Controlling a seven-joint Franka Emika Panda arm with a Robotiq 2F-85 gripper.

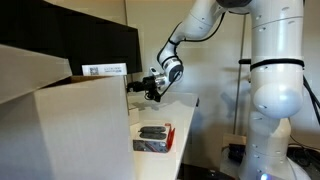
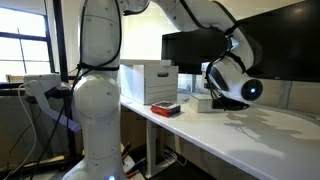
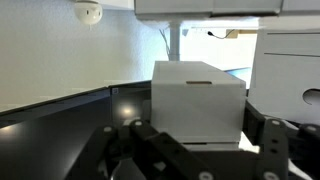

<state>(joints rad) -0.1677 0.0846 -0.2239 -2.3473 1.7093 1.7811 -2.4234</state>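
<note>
The small white box [image 3: 197,100] looks like light, stiff cardboard with smooth sides — probably slippery, so its two opposite side walls are the place to grip. It sits on the bench [image 3: 60,110] straight ahead of the claw [image 3: 195,150] (apart, not touching), which is open and empty.

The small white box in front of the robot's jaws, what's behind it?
Behind the small white box stand a pale wall, a monitor stand and a bigger white box. The table right behind it is hidden.
</note>
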